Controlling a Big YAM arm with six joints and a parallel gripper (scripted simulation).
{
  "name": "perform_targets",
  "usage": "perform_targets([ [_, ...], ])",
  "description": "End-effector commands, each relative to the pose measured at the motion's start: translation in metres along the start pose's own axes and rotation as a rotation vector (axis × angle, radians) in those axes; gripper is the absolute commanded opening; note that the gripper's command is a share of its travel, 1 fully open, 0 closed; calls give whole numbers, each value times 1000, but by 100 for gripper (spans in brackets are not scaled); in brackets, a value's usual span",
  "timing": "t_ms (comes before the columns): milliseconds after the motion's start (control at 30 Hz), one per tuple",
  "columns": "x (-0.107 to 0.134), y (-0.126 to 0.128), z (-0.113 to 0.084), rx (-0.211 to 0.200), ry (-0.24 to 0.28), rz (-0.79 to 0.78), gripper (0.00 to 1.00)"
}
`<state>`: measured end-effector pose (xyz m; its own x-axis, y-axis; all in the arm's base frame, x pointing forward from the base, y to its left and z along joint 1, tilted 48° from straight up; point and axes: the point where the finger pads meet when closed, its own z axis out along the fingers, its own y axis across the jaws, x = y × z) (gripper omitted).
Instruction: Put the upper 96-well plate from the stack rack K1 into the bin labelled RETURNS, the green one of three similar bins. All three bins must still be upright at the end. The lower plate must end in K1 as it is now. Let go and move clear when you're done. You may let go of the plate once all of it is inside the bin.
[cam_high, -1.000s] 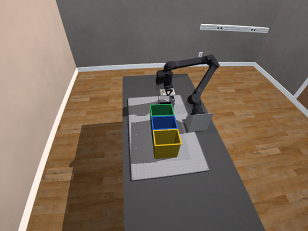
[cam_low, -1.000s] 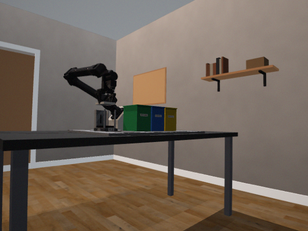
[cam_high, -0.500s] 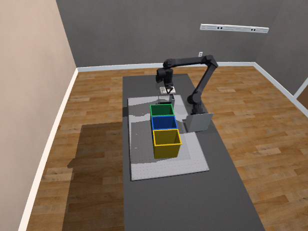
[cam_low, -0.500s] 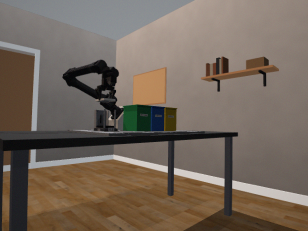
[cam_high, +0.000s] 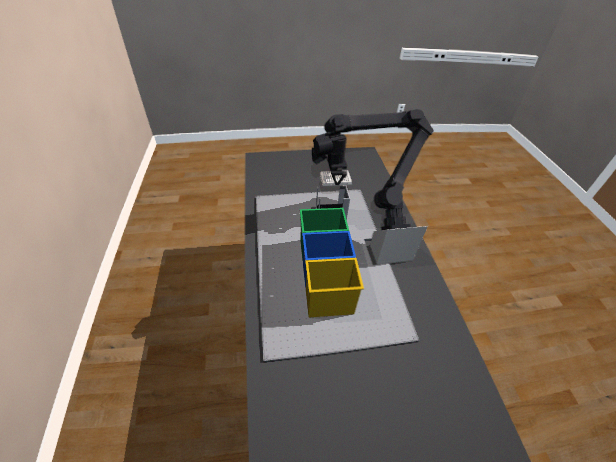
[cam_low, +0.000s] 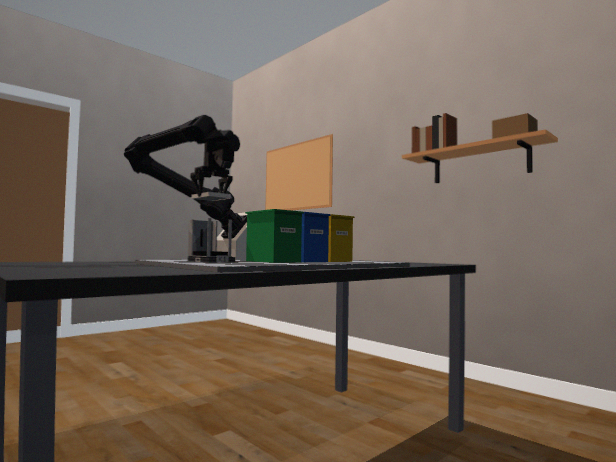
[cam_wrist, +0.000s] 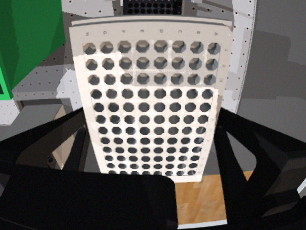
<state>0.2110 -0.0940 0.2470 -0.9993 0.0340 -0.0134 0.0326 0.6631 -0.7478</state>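
My gripper (cam_high: 338, 176) is shut on the white 96-well plate (cam_high: 337, 178) and holds it level in the air, above the stack rack K1 (cam_high: 331, 199). In the wrist view the plate (cam_wrist: 152, 98) fills the middle, with only the edge of the lower dark plate (cam_wrist: 153, 6) showing beyond it at the top. The green bin (cam_high: 324, 220) stands just in front of the rack; its wall shows at the left of the wrist view (cam_wrist: 23, 25). In the side view the gripper (cam_low: 215, 187) holds the plate (cam_low: 214, 199) higher than the green bin's (cam_low: 274, 236) rim.
The blue bin (cam_high: 328, 245) and yellow bin (cam_high: 334, 286) stand upright in a row after the green one, all touching, on a white perforated mat. A grey upright panel (cam_high: 399, 244) stands by the arm's base (cam_high: 392, 210). The rack has thin upright posts (cam_low: 229, 240).
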Motion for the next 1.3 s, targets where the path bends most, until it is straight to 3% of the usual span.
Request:
perform_targets([
  [0, -7, -5, -10, -7, -32, 30, 0],
  [467, -7, -5, -10, -7, -32, 30, 0],
  [1267, -30, 67, -8, -8, -32, 26, 0],
])
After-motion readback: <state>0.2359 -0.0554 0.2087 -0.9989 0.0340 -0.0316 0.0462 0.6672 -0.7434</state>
